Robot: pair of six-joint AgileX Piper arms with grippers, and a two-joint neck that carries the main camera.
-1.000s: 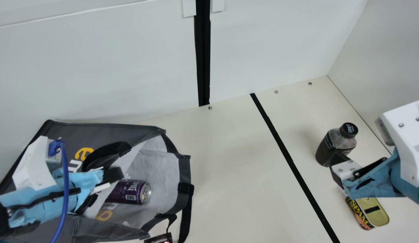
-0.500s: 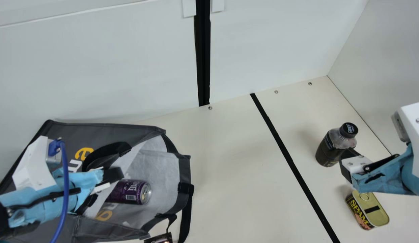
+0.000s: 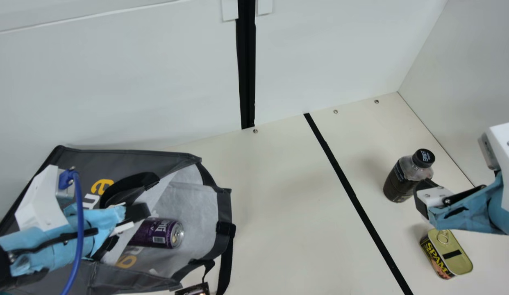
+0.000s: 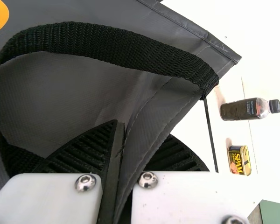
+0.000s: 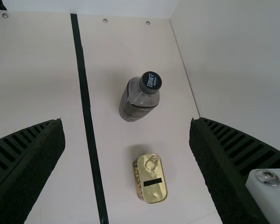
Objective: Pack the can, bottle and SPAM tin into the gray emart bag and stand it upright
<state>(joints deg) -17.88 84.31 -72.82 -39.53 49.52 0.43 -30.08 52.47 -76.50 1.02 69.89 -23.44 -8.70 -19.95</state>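
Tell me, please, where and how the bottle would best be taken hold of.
Probably by its rounded body, below the narrowing shoulder: the bottle stands upright, cap on top. The open right tool could come down from above, one finger on each side, clear of the tin nearby.

A black vertical strip point(image 3: 246, 65) runs down the pale back wall point(image 3: 123, 82), with small white tabs point(image 3: 230, 10) flanking its upper part. Beyond its right side stands a pale side wall point(image 3: 476, 73); below it spreads the cream table point(image 3: 287, 213), crossed by a slanting black line point(image 3: 353, 196) to the strip's right.
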